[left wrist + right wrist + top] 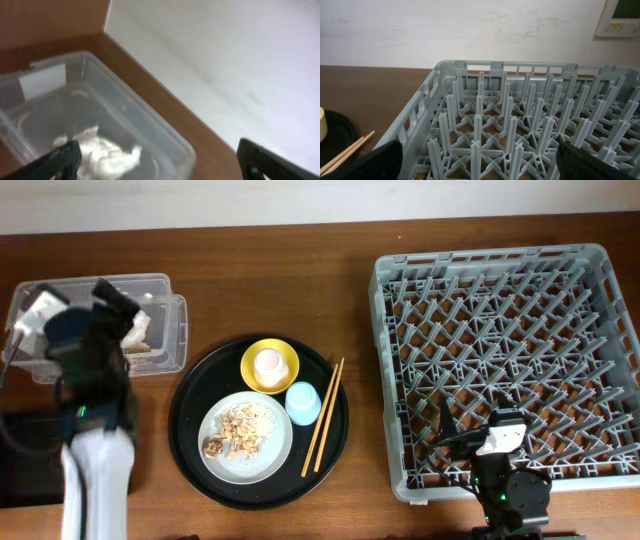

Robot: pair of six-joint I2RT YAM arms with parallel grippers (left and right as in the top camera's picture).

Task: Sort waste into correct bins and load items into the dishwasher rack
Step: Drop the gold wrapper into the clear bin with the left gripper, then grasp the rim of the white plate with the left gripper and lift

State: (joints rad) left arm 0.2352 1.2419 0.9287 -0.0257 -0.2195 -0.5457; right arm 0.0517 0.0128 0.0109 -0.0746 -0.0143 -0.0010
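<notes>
The left gripper [157,161] hangs over the clear box [165,330] at the bench's [300,290] far left corner, its jaws spread wide and holding nothing. The napkin [102,152] lies inside the box, below the fingers. The flat black tray [20,465] sits at the near left edge, mostly hidden by the arm. On the round tray [185,420] mid-bench, the plate [275,455] carries the scraps [243,430] toward the near side. The yellow bowl [285,358] stands at the far side with the cream cup [268,367] in it, and the blue cup [303,403] is just beside the chopsticks [323,418] at the right rim. The rack [505,330] fills the right end – no dishes in it. The right gripper [480,162] hovers at the rack's near edge, jaws fully apart and gripping nothing.
</notes>
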